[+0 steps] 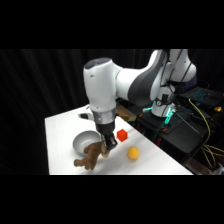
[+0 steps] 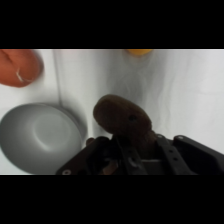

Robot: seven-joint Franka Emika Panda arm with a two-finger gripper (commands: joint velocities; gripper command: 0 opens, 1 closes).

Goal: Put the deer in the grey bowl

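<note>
Your gripper (image 1: 108,145) held the deer (image 1: 90,156) clamped between its fingers, lifted off the white table (image 1: 60,130); the plush hung just beside the grey bowl (image 1: 83,141), at its near rim, long axis slanting down and away from the bowl; the bowl looked smooth, round, metallic; the deer soft, brown, limp; a red cube (image 1: 121,135) and yellow fruit (image 1: 132,153) lay apart.

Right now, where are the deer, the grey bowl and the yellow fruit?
deer (image 1: 90,157): side view, its brown body.
grey bowl (image 2: 37,134): wrist view, its inner floor.
yellow fruit (image 1: 132,153): side view, its middle.
</note>
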